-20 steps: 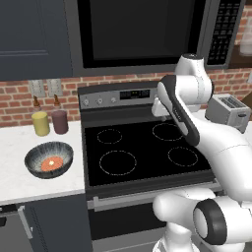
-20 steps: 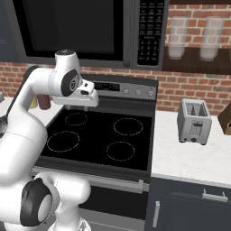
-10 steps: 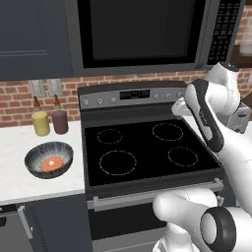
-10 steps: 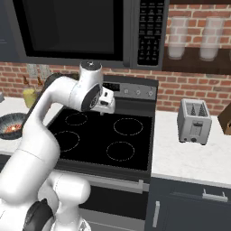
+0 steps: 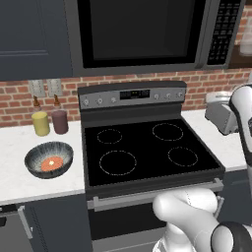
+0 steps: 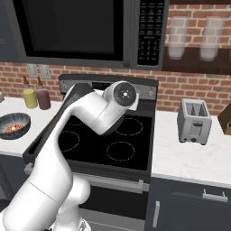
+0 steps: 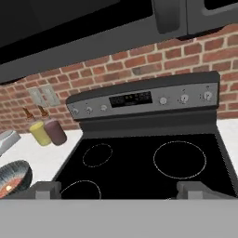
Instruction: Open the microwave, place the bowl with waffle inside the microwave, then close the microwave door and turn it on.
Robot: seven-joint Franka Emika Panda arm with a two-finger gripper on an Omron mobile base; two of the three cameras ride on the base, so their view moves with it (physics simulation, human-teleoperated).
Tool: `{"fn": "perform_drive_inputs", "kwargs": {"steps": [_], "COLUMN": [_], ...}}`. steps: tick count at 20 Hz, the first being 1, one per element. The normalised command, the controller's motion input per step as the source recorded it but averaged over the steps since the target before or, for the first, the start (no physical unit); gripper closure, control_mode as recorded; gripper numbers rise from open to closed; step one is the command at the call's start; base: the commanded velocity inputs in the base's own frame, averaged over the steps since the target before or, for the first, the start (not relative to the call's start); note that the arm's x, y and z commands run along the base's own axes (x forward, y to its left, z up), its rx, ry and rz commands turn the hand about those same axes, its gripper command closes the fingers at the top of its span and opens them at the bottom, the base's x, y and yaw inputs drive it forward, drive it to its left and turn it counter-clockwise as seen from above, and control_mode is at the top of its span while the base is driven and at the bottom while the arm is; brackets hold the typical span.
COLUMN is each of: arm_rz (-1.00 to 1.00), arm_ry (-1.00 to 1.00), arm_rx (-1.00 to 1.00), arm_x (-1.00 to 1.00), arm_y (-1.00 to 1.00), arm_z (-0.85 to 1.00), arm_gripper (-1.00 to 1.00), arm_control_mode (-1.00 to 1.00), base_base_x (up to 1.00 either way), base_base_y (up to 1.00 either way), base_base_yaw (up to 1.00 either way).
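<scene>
swinging right across the stove goes the arm — end effector spread open, empty. microwave door shut, bowl with waffle on the desk — everything's left.

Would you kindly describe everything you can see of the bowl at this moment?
The bowl is round and shallow, dark blue-grey with fine white streaks running from rim to centre, and looks like glazed ceramic. It stands upright on the white counter left of the black stove, in front of a yellow jar and a maroon jar, apart from both. The small orange-red waffle lies flat in its bottom. Nothing grips or touches the bowl.
</scene>
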Motion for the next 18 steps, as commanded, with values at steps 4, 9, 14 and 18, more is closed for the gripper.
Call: {"fn": "perform_drive_inputs", "kwargs": {"steps": [4, 9, 14, 18], "arm_rz": [-0.07, -0.02, -0.02, -0.07], "arm_ry": [-0.05, -0.14, -0.24, -0.19], "arm_rx": [0.00, 0.00, 0.00, 0.00], "arm_x": [0.10, 0.05, 0.16, 0.14], "arm_y": [-0.01, -0.05, -0.15, -0.19], "arm_z": [0.07, 0.31, 0.91, 0.83], "arm_gripper": [-1.00, -1.00, -1.00, -1.00], "arm_control_mode": [-1.00, -1.00, -1.00, -1.00], "base_base_x": [0.00, 0.00, 0.00, 0.00], "base_base_y": [0.00, 0.00, 0.00, 0.00], "base_base_yaw": [0.00, 0.00, 0.00, 0.00]}}
